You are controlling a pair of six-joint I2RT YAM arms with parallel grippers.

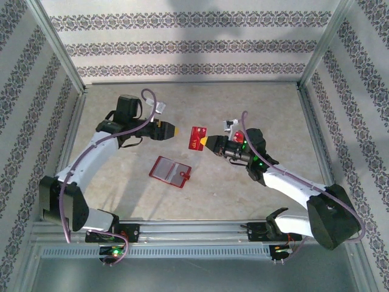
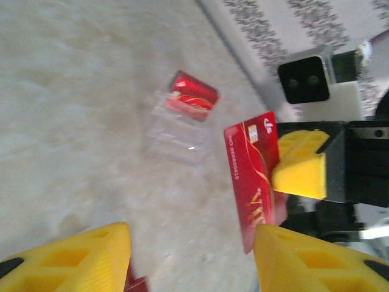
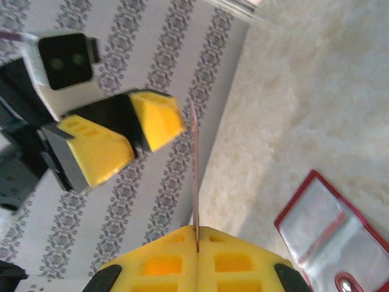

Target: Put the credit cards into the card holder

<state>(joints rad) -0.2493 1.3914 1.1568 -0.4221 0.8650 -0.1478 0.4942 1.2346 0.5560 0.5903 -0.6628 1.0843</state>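
Right gripper (image 3: 197, 240) is pinched tight on a red credit card (image 2: 254, 182), held off the table. Left gripper (image 2: 191, 255), at the card's 9 o'clock in the top view, stands partly open and empty. The unfolded card holder (image 1: 171, 171) lies at the card's 7 o'clock.

In the right wrist view the card holder (image 3: 331, 237) ran off the lower right corner, and the credit card (image 3: 195, 182) showed edge-on (its face hidden). The far card (image 2: 193, 97) in the left wrist view was blurred.
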